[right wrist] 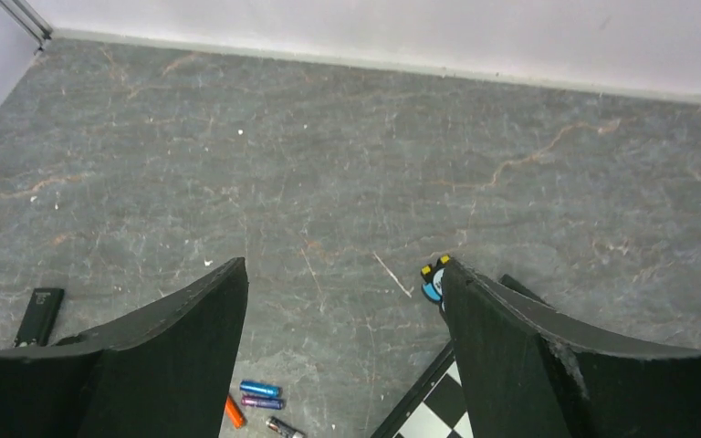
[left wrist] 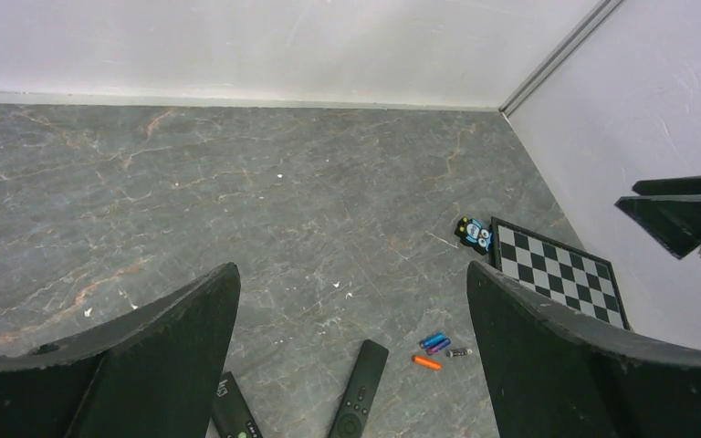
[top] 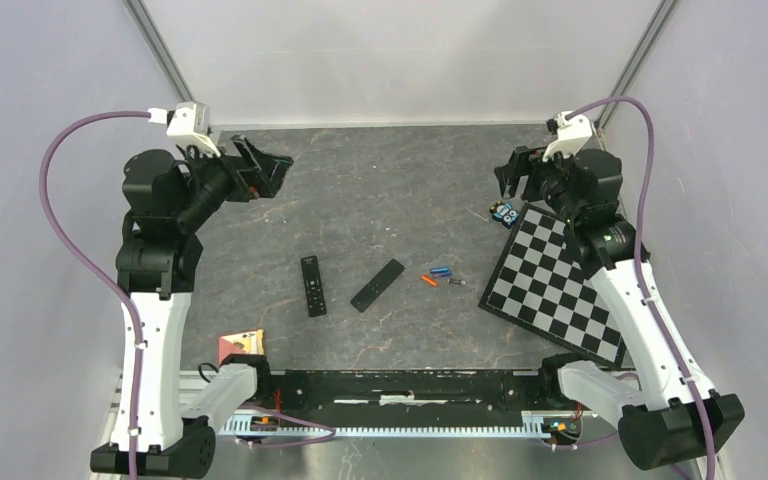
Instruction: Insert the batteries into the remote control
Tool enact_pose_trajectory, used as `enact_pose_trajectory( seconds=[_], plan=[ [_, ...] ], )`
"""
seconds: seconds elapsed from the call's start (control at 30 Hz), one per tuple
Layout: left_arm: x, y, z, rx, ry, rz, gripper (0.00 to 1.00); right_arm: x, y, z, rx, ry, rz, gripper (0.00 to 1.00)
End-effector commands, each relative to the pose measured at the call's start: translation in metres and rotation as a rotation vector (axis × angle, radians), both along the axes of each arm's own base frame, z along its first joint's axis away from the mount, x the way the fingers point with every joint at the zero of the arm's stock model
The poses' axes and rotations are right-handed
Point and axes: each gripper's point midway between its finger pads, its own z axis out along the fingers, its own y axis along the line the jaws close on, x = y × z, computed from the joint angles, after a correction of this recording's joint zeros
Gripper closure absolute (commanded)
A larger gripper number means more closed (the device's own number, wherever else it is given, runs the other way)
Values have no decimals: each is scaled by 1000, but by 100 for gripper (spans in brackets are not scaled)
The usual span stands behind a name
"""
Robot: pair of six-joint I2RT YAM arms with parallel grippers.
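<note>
Lying right of a remote [top: 377,285] are seemingly four loose batteries [top: 441,276].

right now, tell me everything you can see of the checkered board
The checkered board is a flat square of dark and pale squares inside a thin dark border, stiff-looking. It lies flat on the table, right of the batteries, turned corner-on like a diamond. The right arm passes over its right edge, hiding part. A small blue and yellow figure sits at its far corner; contact unclear.
</note>
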Motion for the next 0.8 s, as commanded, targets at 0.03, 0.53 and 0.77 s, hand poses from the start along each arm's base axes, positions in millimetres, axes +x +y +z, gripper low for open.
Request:
enact_pose_trajectory(
  seconds=[0.03, 0.53, 0.77],
  plan=[
    [-10, -9, 13, -36, -81, -54, 0, 5, 6, -7, 50, -7, 11, 18],
    [35, -29, -114, -275, 102, -89, 0, -10, 28, -86, 150, 164, 96, 18],
    [31, -70, -218, -274, 389, -50, 0, -19, 34, -118, 187, 234, 113, 18]
  ],
)
